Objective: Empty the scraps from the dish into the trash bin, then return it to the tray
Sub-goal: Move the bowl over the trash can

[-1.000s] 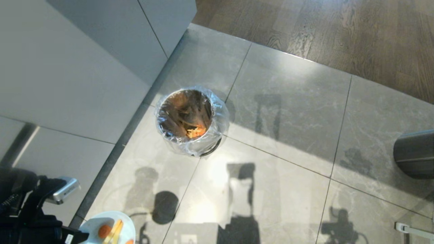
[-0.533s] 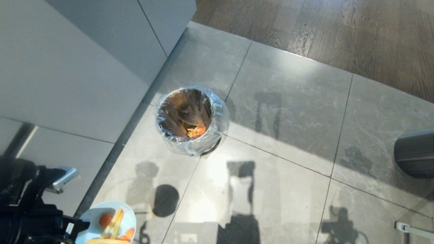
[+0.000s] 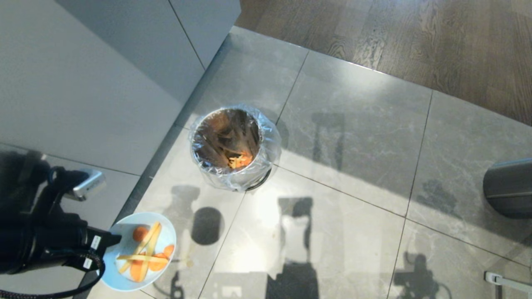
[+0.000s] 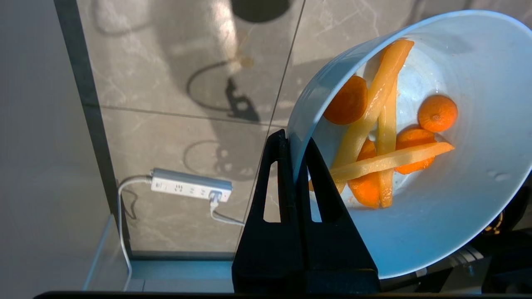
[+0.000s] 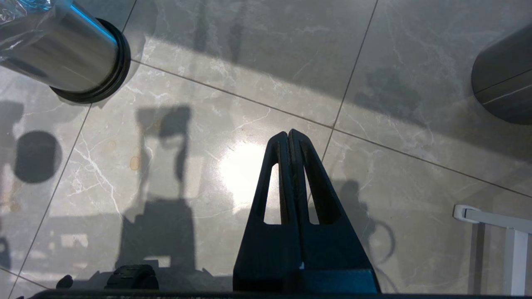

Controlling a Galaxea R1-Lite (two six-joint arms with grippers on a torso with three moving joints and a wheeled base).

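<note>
Left claw [image 3: 113, 241]: at the lower left of the head view, its fingers [image 4: 286, 166] pinching the rim of the dish, one outside the wall and one inside.
Dish [image 3: 124, 274]: pale blue with a white inside, held in the air above the grey floor tiles [image 3: 353, 137], beside the pale cabinet front [image 3: 83, 83].
Scraps [image 3: 145, 253]: orange carrot slices and yellow strips lying in the dish.
Power strip [image 4: 189, 190]: white, on the floor, seen past the left claw.
Trash bin [image 3: 235, 145]: steel with a crinkled clear liner, standing on the tiles ahead and right of the dish, well apart from it; some orange and yellow bits lie inside.
Right claw [image 5: 289, 137]: fingers pressed together, holding nothing, hanging over bare tile.
Dark round bin [image 3: 507, 187]: at the right edge, away from everything else.
</note>
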